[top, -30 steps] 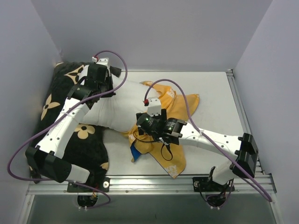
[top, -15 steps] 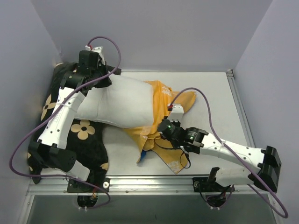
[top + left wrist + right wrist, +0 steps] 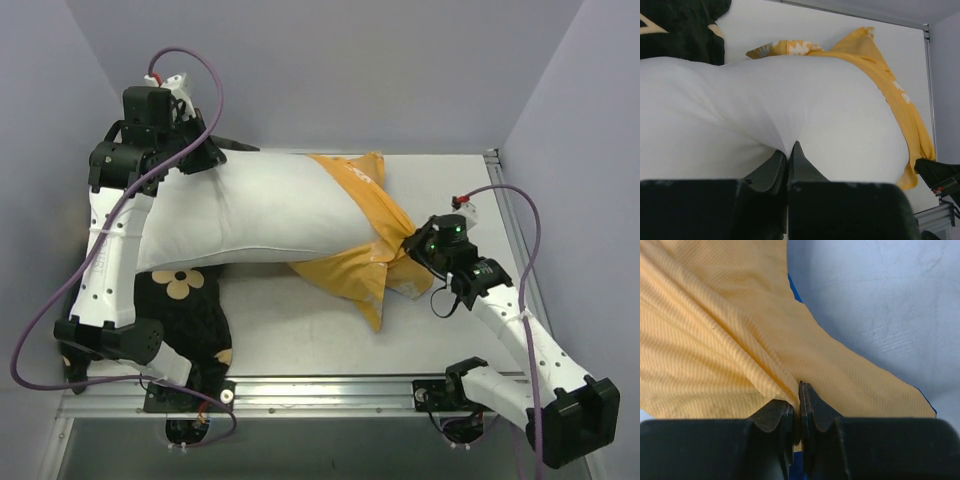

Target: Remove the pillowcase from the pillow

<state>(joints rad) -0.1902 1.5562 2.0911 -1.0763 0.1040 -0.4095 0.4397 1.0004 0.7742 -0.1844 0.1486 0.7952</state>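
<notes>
Mid-strip. Clamped on the white pillow (image 3: 250,215) at its far-left end with left gripper (image 3: 788,147); pinching the orange-yellow pillowcase (image 3: 350,265) with right gripper (image 3: 800,387), apparently not yet off the right end. Next: pull rightward, holding pillow firm.

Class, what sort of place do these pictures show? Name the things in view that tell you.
Most likely a robot lab test cell, not a home: a left arm and a right arm mounted by an aluminium rail at the edge of a white table, boxed in by plain walls.
</notes>
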